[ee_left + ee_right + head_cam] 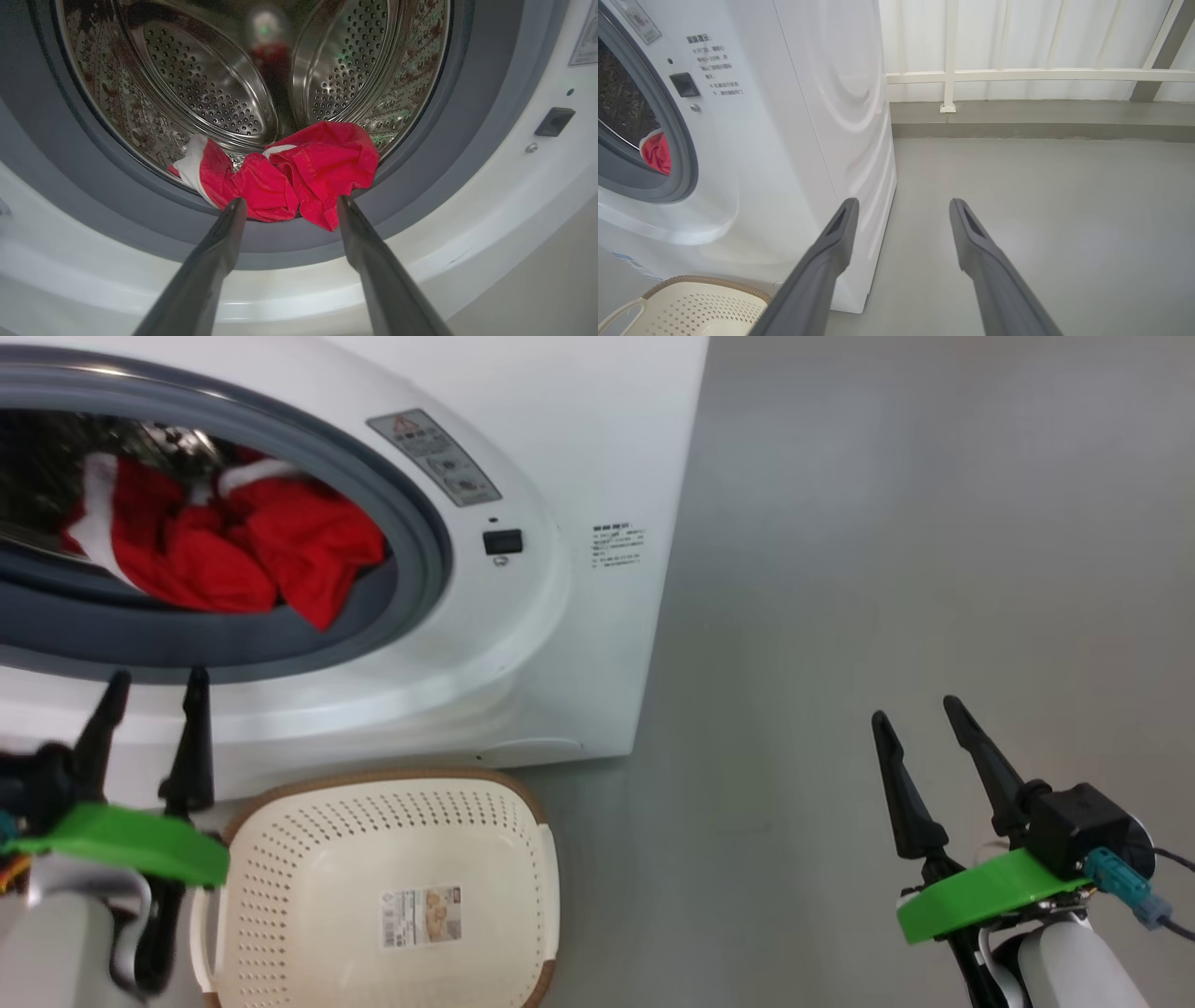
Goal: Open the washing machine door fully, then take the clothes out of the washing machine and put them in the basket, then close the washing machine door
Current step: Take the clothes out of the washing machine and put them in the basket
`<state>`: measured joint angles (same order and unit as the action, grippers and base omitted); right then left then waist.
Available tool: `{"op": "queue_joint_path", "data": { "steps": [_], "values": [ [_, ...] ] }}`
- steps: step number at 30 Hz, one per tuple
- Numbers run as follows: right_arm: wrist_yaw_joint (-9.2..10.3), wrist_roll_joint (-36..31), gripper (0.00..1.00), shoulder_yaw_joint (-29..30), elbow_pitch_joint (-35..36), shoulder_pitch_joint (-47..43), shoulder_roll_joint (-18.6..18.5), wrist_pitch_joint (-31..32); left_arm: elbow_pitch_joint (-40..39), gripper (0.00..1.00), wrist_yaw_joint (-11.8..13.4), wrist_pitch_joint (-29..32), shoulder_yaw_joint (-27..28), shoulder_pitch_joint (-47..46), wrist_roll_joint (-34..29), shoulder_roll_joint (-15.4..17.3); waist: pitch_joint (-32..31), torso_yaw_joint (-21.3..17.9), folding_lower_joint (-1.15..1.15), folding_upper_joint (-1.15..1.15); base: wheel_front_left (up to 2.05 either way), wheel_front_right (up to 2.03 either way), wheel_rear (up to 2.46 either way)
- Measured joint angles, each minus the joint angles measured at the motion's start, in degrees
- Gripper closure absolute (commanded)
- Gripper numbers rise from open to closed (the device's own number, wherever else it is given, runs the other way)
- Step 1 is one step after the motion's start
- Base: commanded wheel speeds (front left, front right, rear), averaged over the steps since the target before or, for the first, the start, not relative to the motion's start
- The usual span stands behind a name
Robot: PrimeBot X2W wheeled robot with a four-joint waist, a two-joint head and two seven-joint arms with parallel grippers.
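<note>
Inside the shiny perforated drum (205, 93), crumpled red clothes (322, 163); left hand (290, 200) and right hand (903, 201) both empty, spread wide.

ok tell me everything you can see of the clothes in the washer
The clothes are a crumpled heap of soft, creased, bright red fabric, with a white band at the heap's left end and a white edge near its middle. They lie at the front bottom of the steel drum, and one red corner droops onto the grey gasket. The left gripper is open and aimed at them from outside the opening, apparently not touching.
</note>
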<state>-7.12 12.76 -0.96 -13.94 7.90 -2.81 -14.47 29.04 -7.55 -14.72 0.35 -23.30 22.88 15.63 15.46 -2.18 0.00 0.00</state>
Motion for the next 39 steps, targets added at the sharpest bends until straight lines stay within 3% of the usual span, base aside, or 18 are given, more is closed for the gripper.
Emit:
{"op": "queue_joint_path", "data": {
  "steps": [12,21,39],
  "values": [
    [0.00,1.8,0.00,-1.4,0.7,4.4,0.0,-0.1,20.8,0.00,0.0,2.1,-8.3,-21.4,4.2,4.8,7.2,-2.7,0.00,0.00,0.00,0.00,0.00],
    [0.00,2.0,0.00,-1.8,0.7,4.5,0.0,-0.2,28.7,0.00,0.0,5.1,-13.9,-30.1,5.9,5.7,9.0,-4.0,0.00,0.00,0.00,0.00,0.00],
    [0.00,3.3,0.00,-3.7,0.9,6.5,-0.1,-0.2,40.5,0.00,0.0,6.8,-16.1,-41.7,5.9,6.2,11.1,-5.7,0.00,0.00,0.00,0.00,0.00]
  ]
}}
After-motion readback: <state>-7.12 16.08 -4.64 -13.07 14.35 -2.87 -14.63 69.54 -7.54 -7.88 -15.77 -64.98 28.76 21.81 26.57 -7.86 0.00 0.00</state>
